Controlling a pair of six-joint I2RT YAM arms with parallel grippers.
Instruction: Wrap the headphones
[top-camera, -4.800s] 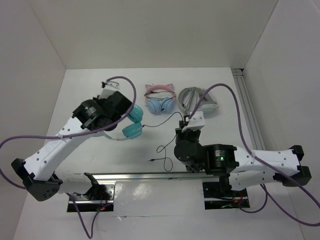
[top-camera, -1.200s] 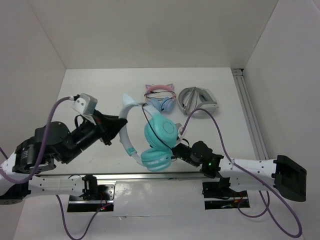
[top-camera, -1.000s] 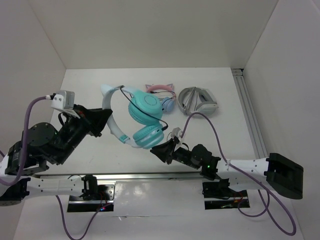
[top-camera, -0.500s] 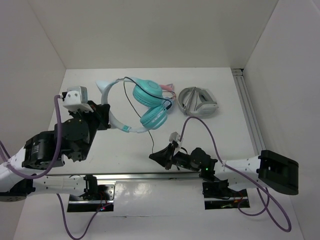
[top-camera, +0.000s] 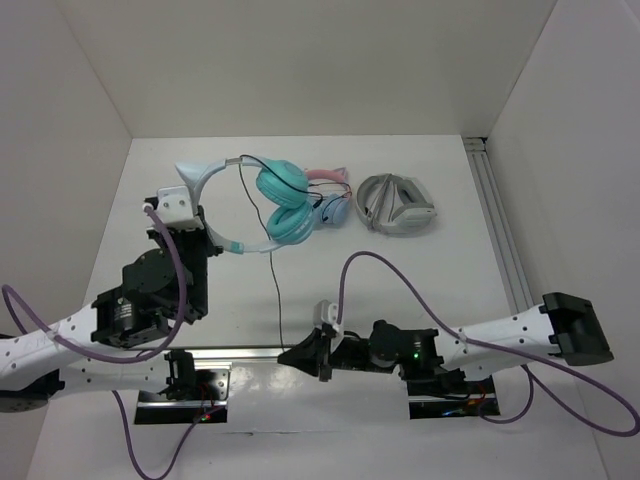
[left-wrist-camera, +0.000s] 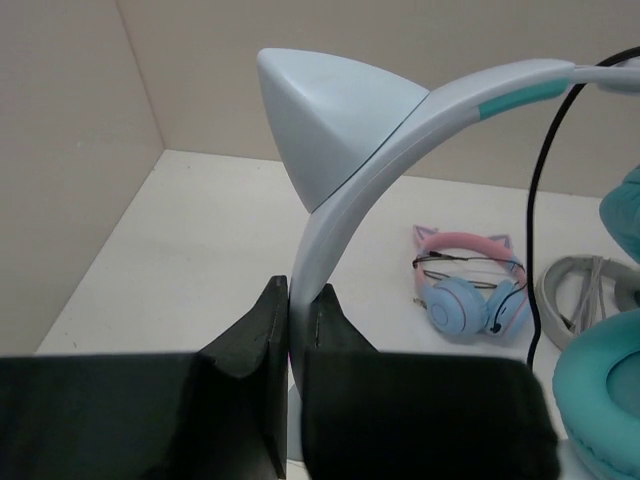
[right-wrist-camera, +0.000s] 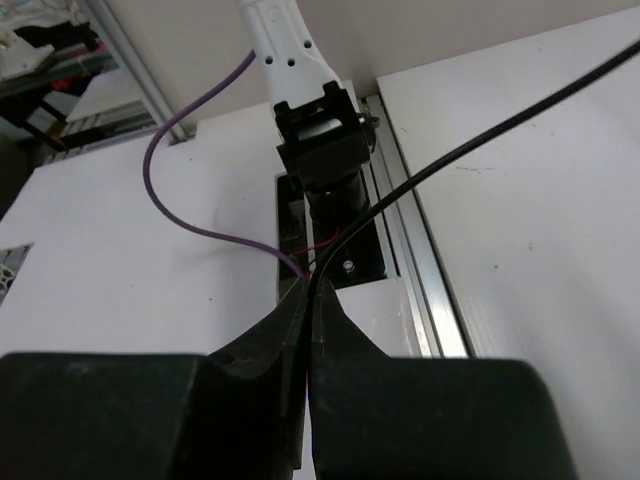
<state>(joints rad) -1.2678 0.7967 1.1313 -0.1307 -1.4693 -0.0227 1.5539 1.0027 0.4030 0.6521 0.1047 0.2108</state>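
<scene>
Headphones (top-camera: 283, 203) swing farther back, headband (left-wrist-camera: 345, 195) clamped in left gripper (left-wrist-camera: 290, 310); right gripper (right-wrist-camera: 310, 300), pinching cable (top-camera: 274, 290), draws it taut for winding.

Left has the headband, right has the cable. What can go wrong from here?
1. The cable runs nearly straight from the headphones to the right gripper. More pull may strain it or slip it from the fingertip pinch.
2. The left gripper pinches only the narrow headband, so the headphones may twist or swing loose.
3. They hang high above the pink-banded headphones, and a drop could hit those.
</scene>
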